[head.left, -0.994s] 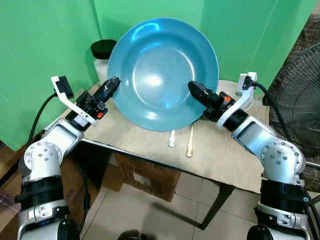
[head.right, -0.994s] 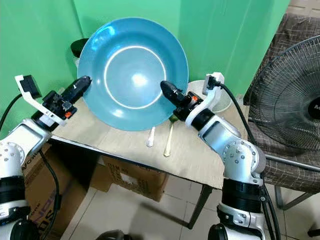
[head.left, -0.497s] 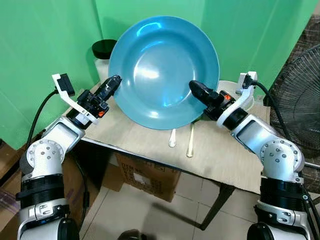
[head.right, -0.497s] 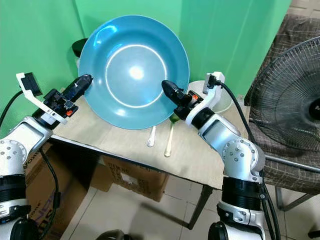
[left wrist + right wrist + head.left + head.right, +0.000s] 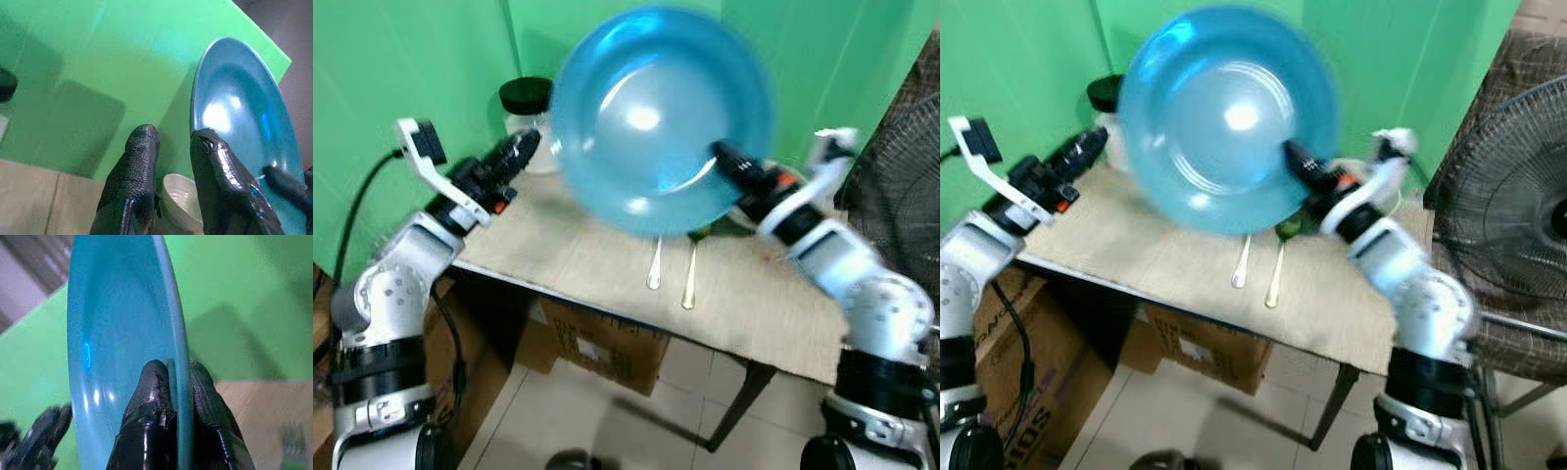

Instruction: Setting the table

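Note:
A large blue plate (image 5: 656,117) is held tilted on edge above the wooden table (image 5: 578,264), blurred by motion. My right gripper (image 5: 724,157) is shut on its right rim; the right wrist view shows the rim (image 5: 173,333) pinched between both fingers. My left gripper (image 5: 524,147) hovers left of the plate, apart from it, open with nothing between its fingers (image 5: 142,147). Two utensils, a spoon (image 5: 653,266) and a second piece of cutlery (image 5: 689,279), lie on the table below the plate.
A jar with a black lid (image 5: 524,108) stands at the table's back left. A white bowl (image 5: 181,205) sits behind the plate. A standing fan (image 5: 1518,196) is at the right, and a cardboard box (image 5: 597,343) lies under the table.
The left gripper has come off the plate's left rim. The right gripper has carried the plate to the right and slightly up.

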